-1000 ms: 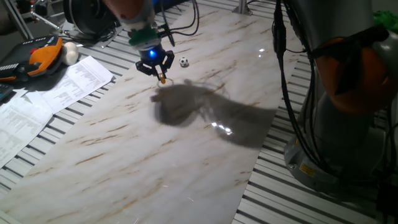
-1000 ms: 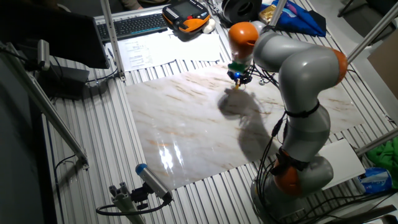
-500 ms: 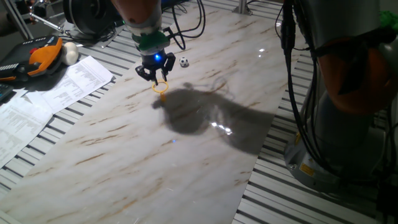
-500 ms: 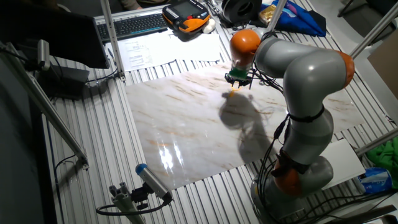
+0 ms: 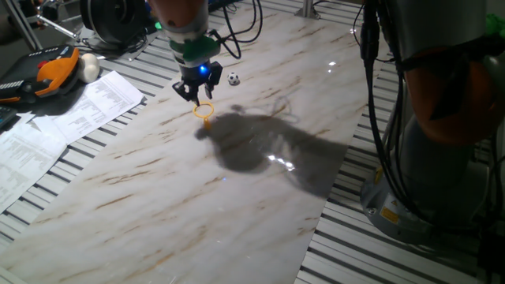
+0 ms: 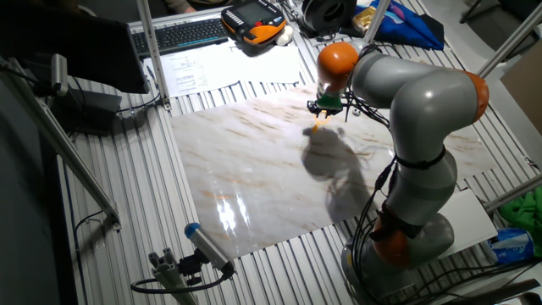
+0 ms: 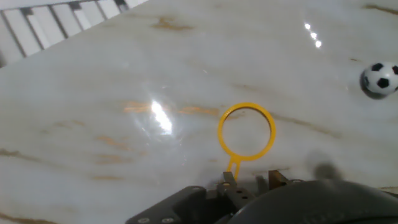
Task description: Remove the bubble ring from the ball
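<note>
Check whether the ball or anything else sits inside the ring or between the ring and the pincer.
Nothing does. The bubble ring lies empty on the marble, just ahead of the pincer; the ball sits apart from it.

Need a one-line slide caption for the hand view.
Thin orange-yellow plastic ring lies on marble, apart from spotted white ball.

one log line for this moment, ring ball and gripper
ring: on marble, empty, off ball | ball: apart, free | gripper: above ring, state unclear | handle stub at fingers
</note>
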{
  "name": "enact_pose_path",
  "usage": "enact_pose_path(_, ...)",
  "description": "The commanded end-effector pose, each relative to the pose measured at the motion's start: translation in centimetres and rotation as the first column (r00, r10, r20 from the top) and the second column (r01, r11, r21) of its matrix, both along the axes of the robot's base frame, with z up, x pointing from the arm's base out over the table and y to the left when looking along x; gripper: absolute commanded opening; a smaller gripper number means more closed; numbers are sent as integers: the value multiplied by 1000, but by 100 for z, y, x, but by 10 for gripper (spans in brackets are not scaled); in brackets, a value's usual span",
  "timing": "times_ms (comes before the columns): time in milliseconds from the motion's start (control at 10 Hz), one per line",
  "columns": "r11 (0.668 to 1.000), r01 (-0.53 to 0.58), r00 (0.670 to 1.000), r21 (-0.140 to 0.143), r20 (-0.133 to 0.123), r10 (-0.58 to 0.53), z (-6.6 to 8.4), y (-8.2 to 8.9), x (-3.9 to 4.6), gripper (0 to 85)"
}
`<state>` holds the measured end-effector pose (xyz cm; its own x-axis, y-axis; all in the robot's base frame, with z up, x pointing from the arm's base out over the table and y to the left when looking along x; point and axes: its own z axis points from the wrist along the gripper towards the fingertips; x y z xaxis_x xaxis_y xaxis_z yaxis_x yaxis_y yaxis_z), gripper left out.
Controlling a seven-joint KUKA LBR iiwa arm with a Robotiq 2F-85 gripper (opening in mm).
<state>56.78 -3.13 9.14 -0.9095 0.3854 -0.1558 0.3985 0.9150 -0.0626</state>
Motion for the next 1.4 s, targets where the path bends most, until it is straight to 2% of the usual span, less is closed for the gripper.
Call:
enact_pose_path(0, 998, -59, 998, -4, 5, 59, -26, -8, 7, 340)
enact_pose_path(100, 998, -53, 999, -33, 4, 54, -30, -7, 0, 340)
enact_pose_path(200, 998, -52, 999, -44, 4, 52, -30, -9, 0, 340)
enact_pose_path(300, 998, -57, 998, -36, 8, 57, -30, -9, 0, 510)
enact_pose_path(500, 996, -84, 996, -35, 37, 86, -30, -9, 0, 510)
enact_pose_path(600, 996, -83, 996, -35, 33, 84, -30, -9, 0, 510)
enact_pose_path(700, 996, -74, 997, -43, 9, 74, -30, -9, 0, 510)
enact_pose_path(800, 997, -75, 997, -24, -4, 75, -30, -9, 0, 510)
enact_pose_path(900, 996, -84, 996, 9, -9, 84, -30, -9, 0, 510)
enact_pose_path(1000, 997, -77, 997, 30, -27, 78, -30, -9, 0, 510)
enact_pose_path(1100, 995, -67, 996, 73, -62, 71, -30, -9, 0, 510)
enact_pose_path(1300, 994, -63, 995, 84, -76, 70, -11, -9, -8, 510)
